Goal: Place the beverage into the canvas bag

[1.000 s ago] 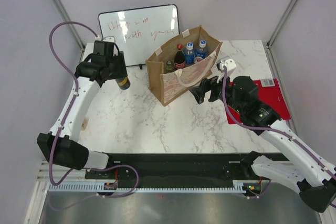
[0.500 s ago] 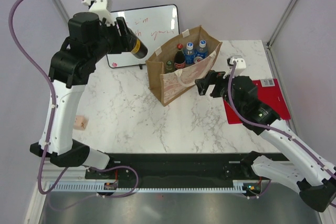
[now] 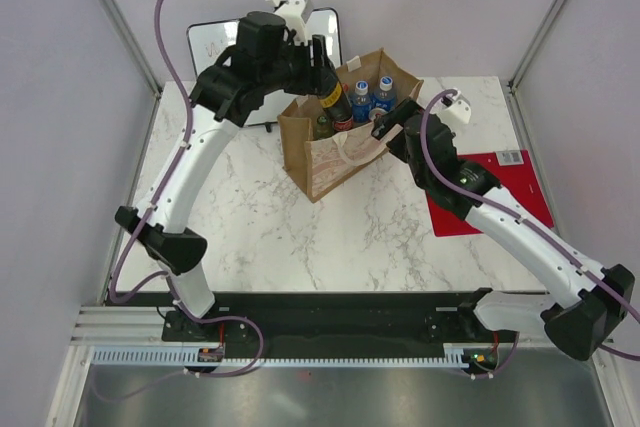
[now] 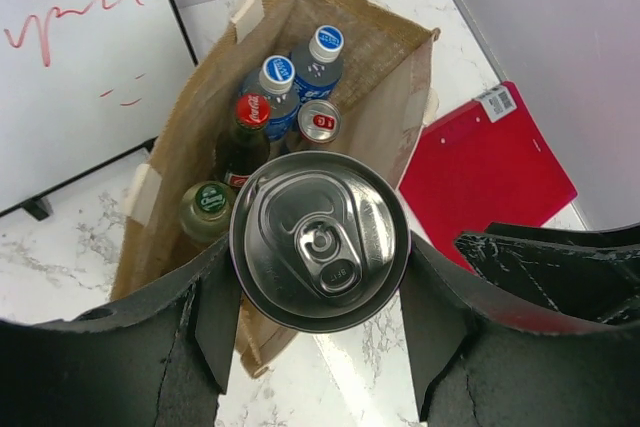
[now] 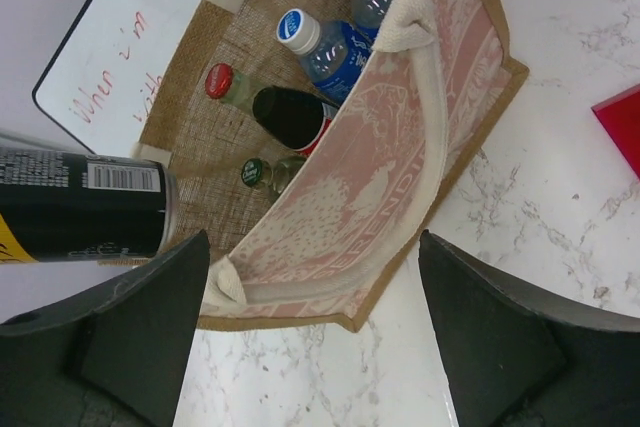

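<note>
Since half a second ago, the left pincer has swung from the whiteboard at upper left to upper centre. It is clamped on the beverage can, above the canvas bag mouth. The right pincer has moved to the bag's right rim, spread wide. The left arm hides most of the whiteboard, and the can covers some bottles.
</note>
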You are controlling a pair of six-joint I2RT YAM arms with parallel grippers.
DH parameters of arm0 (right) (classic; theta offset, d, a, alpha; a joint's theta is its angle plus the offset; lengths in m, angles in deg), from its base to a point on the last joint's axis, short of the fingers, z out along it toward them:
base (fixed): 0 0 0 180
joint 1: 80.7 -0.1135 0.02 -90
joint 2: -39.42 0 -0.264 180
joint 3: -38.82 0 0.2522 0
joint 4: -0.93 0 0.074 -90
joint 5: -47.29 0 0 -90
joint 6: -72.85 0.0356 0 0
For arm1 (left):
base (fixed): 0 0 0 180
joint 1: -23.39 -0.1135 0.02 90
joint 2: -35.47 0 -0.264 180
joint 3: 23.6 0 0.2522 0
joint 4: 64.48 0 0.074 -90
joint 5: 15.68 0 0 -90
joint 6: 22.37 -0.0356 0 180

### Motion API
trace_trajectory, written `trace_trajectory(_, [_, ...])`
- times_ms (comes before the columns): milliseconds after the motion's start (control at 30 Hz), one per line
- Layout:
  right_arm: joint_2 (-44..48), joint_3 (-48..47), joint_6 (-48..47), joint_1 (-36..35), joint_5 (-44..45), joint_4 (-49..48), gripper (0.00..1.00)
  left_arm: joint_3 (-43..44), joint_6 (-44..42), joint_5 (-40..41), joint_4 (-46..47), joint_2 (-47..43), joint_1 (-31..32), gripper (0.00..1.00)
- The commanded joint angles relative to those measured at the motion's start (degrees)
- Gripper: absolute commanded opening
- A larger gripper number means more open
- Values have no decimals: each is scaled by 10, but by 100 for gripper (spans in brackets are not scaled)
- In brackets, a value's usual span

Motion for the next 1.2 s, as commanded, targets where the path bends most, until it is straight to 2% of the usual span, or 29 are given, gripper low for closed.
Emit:
trace_trajectory(0, [-29,0,76,1,65,-22,91,14,-2,-5,121,9,16,2])
trace_trajectory(67, [-50,11,66,4,59,-57,89,4,-2,-3,129,19,16,2])
trace_trajectory(200, [-99,-19,41,14,8,-65,87,-28,-6,2,161,25,17,2])
trace_trajectory(333, [-114,-16,38,16,0,-90,87,-53,-9,23,180,26,19,2])
trace_trajectory(600, [-122,15,35,19,-29,-113,73,-95,-12,20,209,40,27,2])
trace_trajectory(933, [-114,0,40,28,-17,-121,81,-169,-3,22,230,20,38,2])
trace_trajectory(1067, [-129,-2,47,28,-19,-122,81,-211,9,15,246,3,40,2])
trace_trajectory(1167, [-156,-1,43,29,-12,-137,77,-227,14,18,256,4,46,2])
